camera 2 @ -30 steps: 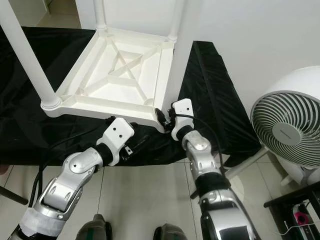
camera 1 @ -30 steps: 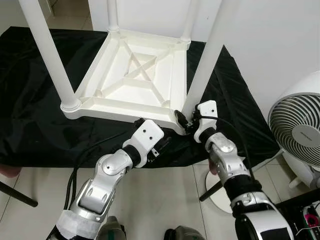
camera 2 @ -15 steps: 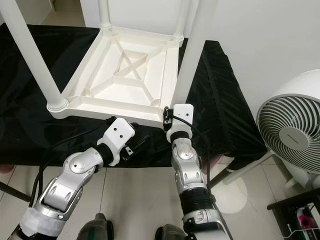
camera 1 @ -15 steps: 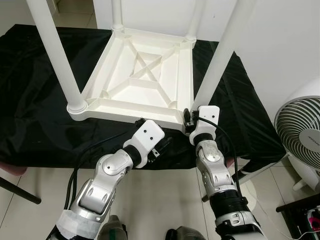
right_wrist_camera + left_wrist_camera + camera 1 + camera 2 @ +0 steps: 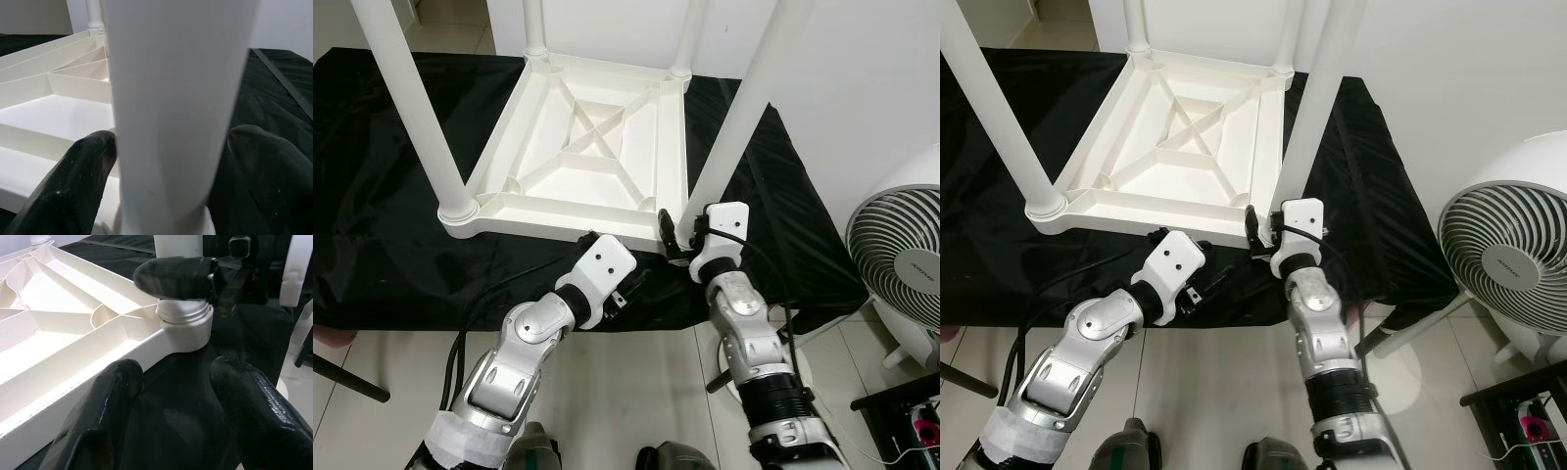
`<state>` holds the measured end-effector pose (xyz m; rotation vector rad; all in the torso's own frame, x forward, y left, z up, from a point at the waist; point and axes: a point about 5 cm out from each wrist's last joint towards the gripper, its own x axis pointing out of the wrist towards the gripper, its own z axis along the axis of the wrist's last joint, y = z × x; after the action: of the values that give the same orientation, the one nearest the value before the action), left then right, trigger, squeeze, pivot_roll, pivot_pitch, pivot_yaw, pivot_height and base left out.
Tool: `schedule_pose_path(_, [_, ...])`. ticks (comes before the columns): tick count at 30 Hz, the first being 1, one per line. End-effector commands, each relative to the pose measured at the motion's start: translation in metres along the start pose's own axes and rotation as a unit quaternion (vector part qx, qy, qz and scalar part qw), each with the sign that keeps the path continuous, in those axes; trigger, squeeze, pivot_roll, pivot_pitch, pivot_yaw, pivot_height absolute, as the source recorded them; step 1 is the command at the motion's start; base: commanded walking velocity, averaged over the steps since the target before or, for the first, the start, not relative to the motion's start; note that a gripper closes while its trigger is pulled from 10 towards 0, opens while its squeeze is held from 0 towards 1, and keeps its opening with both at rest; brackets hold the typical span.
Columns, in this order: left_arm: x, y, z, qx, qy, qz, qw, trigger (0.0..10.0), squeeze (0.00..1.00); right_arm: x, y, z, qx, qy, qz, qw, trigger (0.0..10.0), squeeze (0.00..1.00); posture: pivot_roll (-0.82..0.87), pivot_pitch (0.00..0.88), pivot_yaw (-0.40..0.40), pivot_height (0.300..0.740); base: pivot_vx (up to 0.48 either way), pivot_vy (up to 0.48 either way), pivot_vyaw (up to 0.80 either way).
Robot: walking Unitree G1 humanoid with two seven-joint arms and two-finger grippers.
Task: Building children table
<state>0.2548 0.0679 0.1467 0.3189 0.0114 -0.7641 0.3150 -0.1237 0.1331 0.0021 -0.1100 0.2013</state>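
Note:
The white children's table (image 5: 576,210) lies upside down on a black cloth, its legs pointing up. My right gripper (image 5: 676,236) is at the base of the near right leg (image 5: 728,147). In the right wrist view that leg (image 5: 176,98) stands between the two black fingers (image 5: 83,171), which are on either side of it near its base (image 5: 185,323). My left gripper (image 5: 631,285) hovers low at the table's near edge, left of that corner. Its fingers (image 5: 110,401) are open over the cloth with nothing between them.
The black cloth (image 5: 372,206) covers the low platform under the table. A white fan (image 5: 899,257) stands on the tiled floor at the right, its round base (image 5: 736,377) beside my right arm. The near left leg (image 5: 416,117) rises steeply. A white wall stands behind.
My right wrist and forearm have swung about the near right leg's base while the gripper stayed on it. The left arm has held still. The camera shifted slightly.

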Motion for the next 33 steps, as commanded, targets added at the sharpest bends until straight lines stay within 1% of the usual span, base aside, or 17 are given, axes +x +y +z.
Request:
schedule_pose_path(1, [-0.001, -0.001, -0.001, -0.008, 0.002, 0.008, 1.0, 10.0, 0.0, 0.0, -0.002, 0.002, 0.006, 0.0, 0.002, 1.0, 10.0, 1.0, 0.05, 0.043, -0.066, 0.74, 0.0, 0.0, 0.0])
schedule_pose_path(4, [-0.001, -0.001, -0.001, -0.009, 0.002, 0.01, 1.0, 10.0, 0.0, 0.0, -0.005, 0.003, 0.011, -0.002, 0.012, 1.0, 10.0, 1.0, 0.05, 0.044, -0.066, 0.74, 0.0, 0.0, 0.0])
schedule_pose_path(5, [-0.002, 0.0, -0.001, -0.009, 0.002, 0.012, 1.0, 10.0, 0.0, 0.0, -0.009, 0.002, 0.001, 0.005, 0.053, 0.999, 10.0, 1.0, 0.06, 0.05, -0.066, 0.74, 0.0, 0.0, 0.0])
schedule_pose_path(6, [-0.002, 0.0, -0.001, -0.009, 0.002, 0.012, 1.0, 10.0, 0.0, 0.0, -0.009, 0.002, 0.001, 0.005, 0.053, 0.999, 10.0, 1.0, 0.06, 0.05, -0.066, 0.74, 0.0, 0.0, 0.0])
schedule_pose_path(7, [-0.002, 0.001, 0.0, -0.008, 0.002, 0.013, 1.0, 10.0, 0.0, 0.0, -0.012, 0.0, -0.01, 0.01, 0.099, 0.995, 10.0, 0.96, 0.06, 0.051, -0.063, 0.74, 0.0, 0.0, 0.0])
schedule_pose_path(8, [-0.002, 0.001, 0.0, -0.008, 0.002, 0.013, 1.0, 10.0, 0.0, 0.0, -0.012, 0.0, -0.01, 0.01, 0.099, 0.995, 10.0, 0.96, 0.06, 0.051, -0.063, 0.74, 0.0, 0.0, 0.0])
schedule_pose_path(9, [-0.001, 0.002, 0.0, -0.007, 0.002, 0.014, 1.0, 10.0, 0.0, -0.001, -0.015, -0.002, -0.027, 0.018, 0.149, 0.988, 10.0, 0.0, 0.06, 0.051, -0.061, 0.74, 0.0, 0.0, 0.0])
schedule_pose_path(13, [-0.001, 0.002, 0.0, -0.007, 0.002, 0.014, 1.0, 10.0, 0.0, -0.001, -0.015, -0.002, -0.027, 0.018, 0.149, 0.988, 10.0, 0.0, 0.06, 0.051, -0.061, 0.74, 0.0, 0.0, 0.0])
schedule_pose_path(14, [-0.001, 0.003, 0.0, -0.006, 0.002, 0.014, 1.0, 10.0, 0.0, -0.001, -0.016, -0.004, -0.039, 0.026, 0.187, 0.981, 10.0, 0.0, 0.05, 0.051, -0.059, 0.74, 0.0, 0.0, 0.0])
schedule_pose_path(15, [-0.001, 0.003, 0.0, -0.006, 0.002, 0.014, 1.0, 10.0, 0.0, -0.001, -0.016, -0.004, -0.039, 0.026, 0.187, 0.981, 10.0, 0.0, 0.05, 0.051, -0.059, 0.74, 0.0, 0.0, 0.0])
schedule_pose_path(17, [0.0, 0.004, 0.001, -0.004, 0.001, 0.014, 1.0, 10.0, 0.0, 0.005, -0.016, -0.007, -0.053, 0.038, 0.231, 0.971, 10.0, 0.0, 0.06, 0.049, -0.057, 0.74, 0.0, 0.0, 0.0])
schedule_pose_path(18, [0.0, 0.004, 0.001, -0.004, 0.001, 0.014, 1.0, 10.0, 0.0, 0.005, -0.016, -0.007, -0.053, 0.038, 0.231, 0.971, 10.0, 0.0, 0.06, 0.049, -0.057, 0.74, 0.0, 0.0, 0.0])
schedule_pose_path(20, [0.001, 0.006, 0.002, -0.002, 0.0, 0.014, 1.0, 10.0, 0.0, 0.014, -0.015, -0.007, -0.062, 0.046, 0.253, 0.964, 10.0, 0.0, 0.06, 0.047, -0.057, 0.74, 0.0, 0.0, 0.0])
schedule_pose_path(21, [0.001, 0.006, 0.002, -0.002, 0.0, 0.014, 1.0, 10.0, 0.0, 0.014, -0.015, -0.007, -0.062, 0.046, 0.253, 0.964, 10.0, 0.0, 0.06, 0.047, -0.057, 0.74, 0.0, 0.0, 0.0])
schedule_pose_path(24, [0.001, 0.007, 0.003, -0.001, 0.0, 0.017, 1.0, 10.0, 0.0, 0.022, -0.013, -0.009, -0.068, 0.057, 0.275, 0.957, 10.0, 0.0, 0.07, 0.042, -0.058, 0.74, 0.0, 0.0, 0.0])
schedule_pose_path(29, [0.001, 0.008, 0.003, 0.0, 0.0, 0.019, 1.0, 10.0, 0.0, 0.025, -0.013, -0.011, -0.077, 0.063, 0.288, 0.952, 10.0, 0.0, 0.07, 0.039, -0.059, 0.74, 0.0, 0.0, 0.0])
schedule_pose_path(33, [0.0, 0.01, 0.004, 0.002, -0.001, 0.021, 1.0, 10.0, 0.0, 0.025, -0.011, -0.016, -0.078, 0.076, 0.308, 0.945, 10.0, 0.0, 0.08, 0.037, -0.059, 0.74, 0.0, 0.0, 0.0])
